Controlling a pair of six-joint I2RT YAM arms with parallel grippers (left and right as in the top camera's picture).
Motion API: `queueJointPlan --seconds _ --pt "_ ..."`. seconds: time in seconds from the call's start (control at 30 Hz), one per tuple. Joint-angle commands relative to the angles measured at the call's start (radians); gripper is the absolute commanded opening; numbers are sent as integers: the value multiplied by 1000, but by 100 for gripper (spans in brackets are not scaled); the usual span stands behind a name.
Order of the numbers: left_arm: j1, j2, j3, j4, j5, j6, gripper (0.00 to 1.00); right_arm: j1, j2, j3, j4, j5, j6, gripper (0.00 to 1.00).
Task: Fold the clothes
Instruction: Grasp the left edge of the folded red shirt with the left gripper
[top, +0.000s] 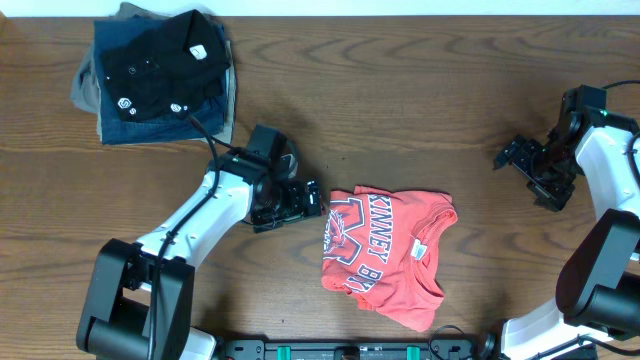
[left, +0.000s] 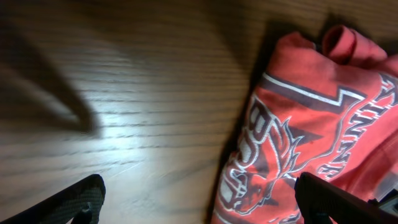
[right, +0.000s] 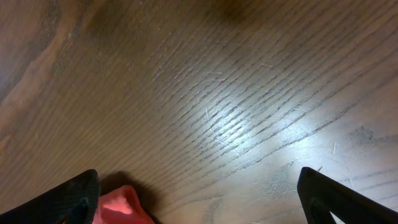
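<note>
The clothes, a red-orange T-shirt (top: 385, 255) with white-and-dark lettering, lie bunched and partly folded at the table's front middle. My left gripper (top: 308, 198) hovers just off the shirt's left edge, jaws open and empty. In the left wrist view the printed chest graphic of the shirt (left: 311, 124) fills the right side, and the left gripper (left: 202, 205) straddles its edge with one finger over the cloth. My right gripper (top: 515, 158) is open far to the right, well clear of the shirt. In the right wrist view, bare wood lies between the right gripper's (right: 199, 205) fingers, with a red fold of the shirt (right: 121, 205) by the left one.
A stack of folded garments sits at the back left: a black shirt with small white logos (top: 160, 60) on top of blue cloth (top: 140, 122) and grey cloth (top: 88, 90). The dark wooden table (top: 400, 100) lies under everything.
</note>
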Motion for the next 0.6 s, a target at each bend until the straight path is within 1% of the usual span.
queueJointPlan --seconds 0.0,0.37,0.57 --pt "1 12 -37 36 71 21 98 -3 -6 12 0 3 -12 99" --pt "-57 13 -59 147 79 21 98 -3 -6 12 0 3 -12 99" --pt "-63 44 -59 192 20 6 98 -3 -6 12 0 3 -12 99"
